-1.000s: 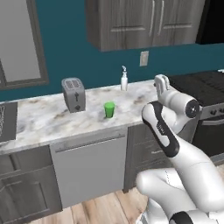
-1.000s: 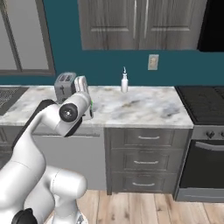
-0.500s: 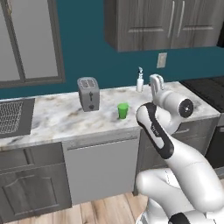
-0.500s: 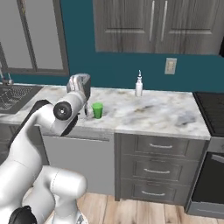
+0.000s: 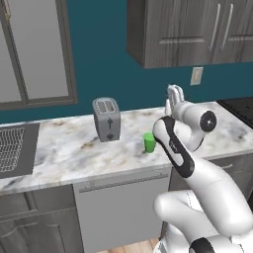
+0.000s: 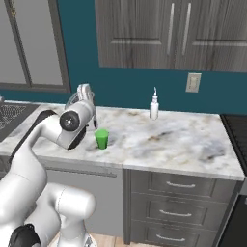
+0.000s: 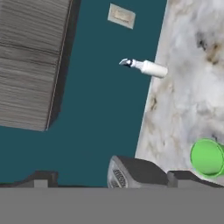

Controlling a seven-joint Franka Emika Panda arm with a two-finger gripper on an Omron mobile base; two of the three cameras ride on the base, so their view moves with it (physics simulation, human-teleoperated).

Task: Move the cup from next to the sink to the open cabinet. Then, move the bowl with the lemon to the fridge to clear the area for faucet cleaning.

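Note:
The green cup (image 5: 149,142) (image 6: 101,138) stands upright on the marble counter (image 5: 64,158), right of a grey toaster (image 5: 106,118). In the hand view the cup (image 7: 208,156) sits at the lower right. My gripper (image 5: 174,96) (image 6: 84,91) (image 7: 113,183) is raised above the counter, a short way above the cup and apart from it. Its fingers are spread wide with nothing between them, so it is open. The sink (image 5: 12,148) (image 6: 9,113), with its wire rack, lies at the far left. The bowl, lemon, fridge, faucet and open cabinet are out of view.
A white soap bottle (image 6: 154,107) (image 7: 146,67) stands at the back wall under an outlet (image 6: 193,82). Closed grey wall cabinets (image 5: 192,29) hang above. A dark stove edge (image 6: 236,140) borders the counter's right end. A dishwasher front (image 5: 121,212) sits below.
The whole picture has shifted: the base has driven left and closer to the counter, so the cup and toaster sit further right. The arm keeps its raised pose, gripper still open.

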